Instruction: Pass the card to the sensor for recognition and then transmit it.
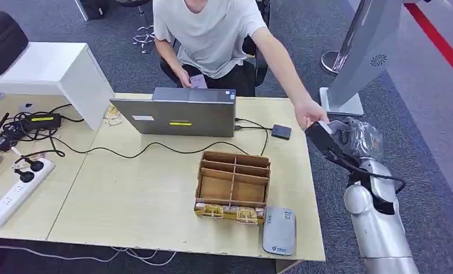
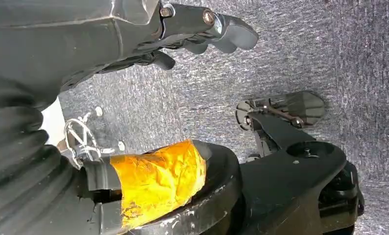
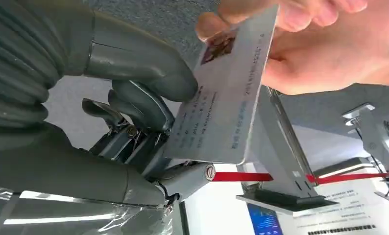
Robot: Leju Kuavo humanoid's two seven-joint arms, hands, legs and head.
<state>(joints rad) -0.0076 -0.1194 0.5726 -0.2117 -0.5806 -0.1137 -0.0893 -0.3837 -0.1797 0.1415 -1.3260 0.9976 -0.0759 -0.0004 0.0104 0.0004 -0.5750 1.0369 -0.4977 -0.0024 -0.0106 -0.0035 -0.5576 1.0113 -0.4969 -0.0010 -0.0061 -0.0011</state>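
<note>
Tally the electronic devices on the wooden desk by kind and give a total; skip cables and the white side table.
Laptop: 1
Grey flat device near the desk's front edge: 1
Small dark box cabled to the laptop: 1
Total: 3

Table [image 1: 156,188]: light wood top, standing on grey carpet [image 1: 304,63].
- Laptop [image 1: 176,111], grey, at the far edge, lid up.
- Divided wooden box [image 1: 233,185], near the front right.
- Grey flat device [image 1: 279,229], just beside the box at the front edge.
- Small dark sensor [image 1: 281,132], right of the laptop, cabled to it.
- Black cable [image 1: 127,153], running across from the left.
- White power strip [image 1: 16,191], far left, with plugs.
- Black adapter [image 1: 41,121], far left.
- White stand [image 1: 59,71], back left corner.
</note>
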